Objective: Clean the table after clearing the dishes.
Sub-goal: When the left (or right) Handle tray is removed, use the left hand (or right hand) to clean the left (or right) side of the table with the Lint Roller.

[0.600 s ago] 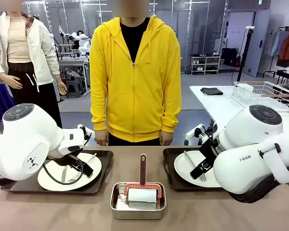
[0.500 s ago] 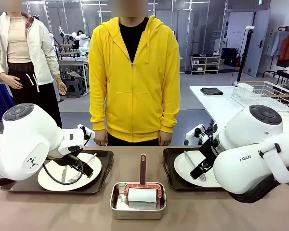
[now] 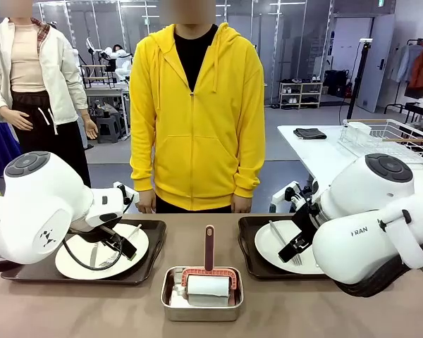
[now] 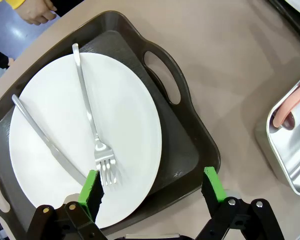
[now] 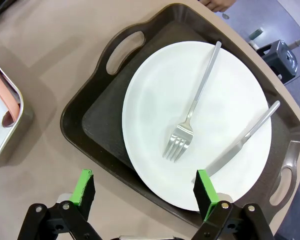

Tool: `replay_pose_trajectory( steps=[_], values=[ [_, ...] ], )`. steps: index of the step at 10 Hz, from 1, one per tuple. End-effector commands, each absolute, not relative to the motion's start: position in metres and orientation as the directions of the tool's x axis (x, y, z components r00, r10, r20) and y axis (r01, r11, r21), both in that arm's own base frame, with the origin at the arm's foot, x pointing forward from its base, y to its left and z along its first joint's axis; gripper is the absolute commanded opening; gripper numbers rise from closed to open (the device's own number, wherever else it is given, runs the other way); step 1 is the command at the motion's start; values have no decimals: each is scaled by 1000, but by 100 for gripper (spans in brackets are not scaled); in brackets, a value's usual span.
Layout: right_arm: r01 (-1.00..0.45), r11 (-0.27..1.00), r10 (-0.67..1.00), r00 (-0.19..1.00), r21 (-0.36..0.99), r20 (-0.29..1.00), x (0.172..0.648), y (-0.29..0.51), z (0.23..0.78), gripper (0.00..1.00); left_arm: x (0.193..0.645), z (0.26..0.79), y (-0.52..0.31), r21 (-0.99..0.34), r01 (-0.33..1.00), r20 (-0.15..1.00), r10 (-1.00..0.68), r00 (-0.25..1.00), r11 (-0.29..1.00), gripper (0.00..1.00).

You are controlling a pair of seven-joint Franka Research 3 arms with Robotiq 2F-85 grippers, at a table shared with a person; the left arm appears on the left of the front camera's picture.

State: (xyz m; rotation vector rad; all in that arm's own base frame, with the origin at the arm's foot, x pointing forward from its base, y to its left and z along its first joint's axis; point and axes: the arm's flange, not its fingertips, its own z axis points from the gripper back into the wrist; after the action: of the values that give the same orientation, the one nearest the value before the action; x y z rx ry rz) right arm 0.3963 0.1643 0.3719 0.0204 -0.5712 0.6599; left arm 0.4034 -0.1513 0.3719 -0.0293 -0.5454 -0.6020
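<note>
The dishes are two white plates on dark handled trays on the taupe table [image 3: 92, 310]. My left gripper [image 3: 120, 246] hangs open above the left plate [image 3: 77, 266] and its tray [image 3: 149, 262]. In the left wrist view the open left gripper [image 4: 152, 185] straddles the plate's [image 4: 125, 115] near rim, with a fork [image 4: 90, 120] and a knife [image 4: 45, 142] lying on it. My right gripper [image 3: 293, 248] hovers open over the right plate [image 3: 268, 243]. In the right wrist view the right gripper [image 5: 145, 190] spans the tray's [image 5: 95, 115] near corner; that plate [image 5: 150, 115] carries a fork [image 5: 195, 105] and a knife [image 5: 245, 137].
A steel pan [image 3: 201, 304] holding a roller with a maroon handle [image 3: 209, 250] sits between the trays near the front edge. A person in a yellow hoodie [image 3: 197, 120] stands at the far side, hands down at the sides. A white side table with a wire rack [image 3: 388, 137] stands at the back right.
</note>
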Motion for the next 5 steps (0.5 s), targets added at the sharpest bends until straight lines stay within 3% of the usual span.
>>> replay_pose_trajectory(
  steps=[1,4,5],
  values=[
    [-585,796,573,643,-158,508,396,165,372,100,404,372,-151,129,545,496,-530,688,828,100],
    [-585,796,574,643,-159,508,396,164,372,100,403,372,-151,129,545,496,-530,688,828,100],
    [-605,790,558,647,-96,520,404,160,384,100,405,385,-145,136,574,502,-555,663,808,100]
  ],
)
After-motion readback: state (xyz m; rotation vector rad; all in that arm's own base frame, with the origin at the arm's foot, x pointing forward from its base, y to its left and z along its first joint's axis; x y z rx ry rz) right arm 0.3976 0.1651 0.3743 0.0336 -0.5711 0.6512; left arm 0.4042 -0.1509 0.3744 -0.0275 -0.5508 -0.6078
